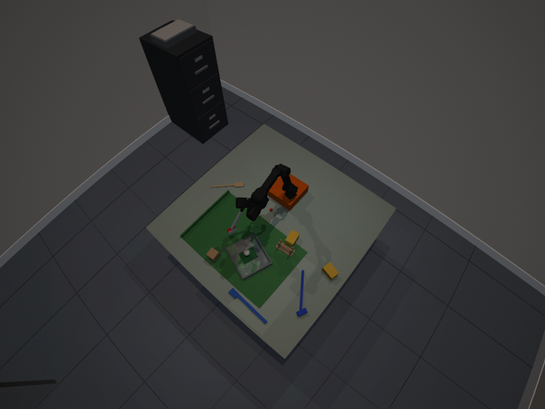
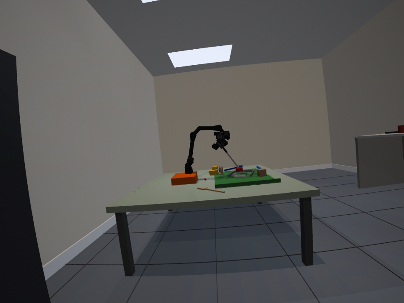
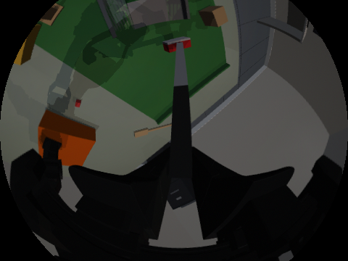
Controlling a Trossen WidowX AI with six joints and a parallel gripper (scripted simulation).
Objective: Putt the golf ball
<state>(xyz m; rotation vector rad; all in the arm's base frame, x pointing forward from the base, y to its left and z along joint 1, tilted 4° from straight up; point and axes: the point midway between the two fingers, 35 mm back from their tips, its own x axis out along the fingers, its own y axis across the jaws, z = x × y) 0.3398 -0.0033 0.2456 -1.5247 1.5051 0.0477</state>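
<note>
My gripper [image 1: 244, 209] [image 2: 222, 146] [image 3: 181, 151] is shut on the black grip of the red putter [image 1: 231, 229] [image 2: 239, 169] [image 3: 181, 72]. Its grey shaft slants down and its red head hangs over the green mat [image 1: 211, 220] [image 2: 228, 182] [image 3: 145, 87], seemingly a little above it. The white golf ball [image 1: 246, 252] is on the small raised green [image 1: 252, 257], near one edge, inside the grey-railed ramp [image 1: 258, 271] [image 2: 252, 173] [image 3: 106, 18]. The head is clear of the ball. The ball cannot be made out in the exterior view or the wrist view.
A brown cube [image 1: 213, 254] [image 2: 261, 172] [image 3: 214, 16] stands beside the ramp. A wooden rack [image 1: 286, 248] and yellow block [image 1: 292, 237] stand opposite. Two blue clubs [image 1: 301, 290] [image 1: 251, 308] and a wooden one [image 1: 226, 186] [image 3: 141, 133] lie around the mat.
</note>
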